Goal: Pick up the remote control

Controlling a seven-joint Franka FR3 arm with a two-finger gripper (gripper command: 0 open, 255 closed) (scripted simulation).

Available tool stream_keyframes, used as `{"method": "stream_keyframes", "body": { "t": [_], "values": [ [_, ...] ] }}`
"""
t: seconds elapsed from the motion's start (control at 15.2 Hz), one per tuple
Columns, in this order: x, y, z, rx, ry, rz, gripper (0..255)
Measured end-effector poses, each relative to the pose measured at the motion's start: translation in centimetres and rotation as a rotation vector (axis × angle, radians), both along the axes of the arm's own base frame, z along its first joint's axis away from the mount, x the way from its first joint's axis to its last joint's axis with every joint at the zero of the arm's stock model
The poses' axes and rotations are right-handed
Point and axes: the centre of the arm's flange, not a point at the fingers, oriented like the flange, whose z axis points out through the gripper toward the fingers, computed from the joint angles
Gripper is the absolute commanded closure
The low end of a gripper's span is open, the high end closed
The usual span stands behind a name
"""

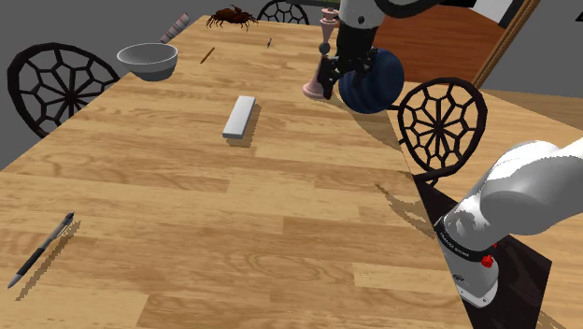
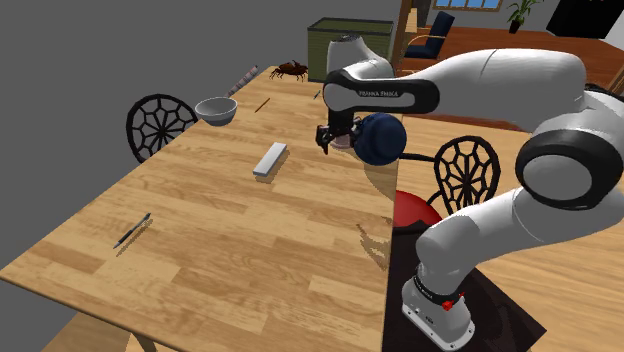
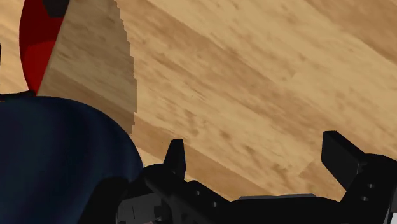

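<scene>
The remote control [image 1: 239, 117] is a plain pale grey bar lying flat near the middle of the wooden table [image 1: 234, 215], also seen in the second exterior view [image 2: 270, 158]. My gripper [image 1: 338, 75] hangs over the table's far side, well off to the shoulder view's right of the remote and apart from it. It points down beside a dark blue round object [image 1: 372, 79]. In the wrist view the gripper [image 3: 257, 159] is open, its two black fingertips [image 3: 175, 156] wide apart over bare wood with nothing between them.
A pink candlestick-like piece [image 1: 318, 84] stands by the blue object [image 2: 380, 138]. A grey bowl [image 1: 148, 60], a brown spider-like figure [image 1: 232, 16] and a pen [image 1: 42, 248] lie on the table. Dark wheel-backed chairs [image 1: 439, 121] ring it. A red seat [image 2: 410, 210] sits beside the stand.
</scene>
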Motion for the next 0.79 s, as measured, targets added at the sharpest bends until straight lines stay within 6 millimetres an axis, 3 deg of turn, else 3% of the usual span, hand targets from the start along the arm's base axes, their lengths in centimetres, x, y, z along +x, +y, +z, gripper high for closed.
{"method": "stream_keyframes", "body": {
  "t": [0.79],
  "values": [
    [12.2, 9.1, -4.7, 0.051, 0.025, -0.233, 0]
  ]
}}
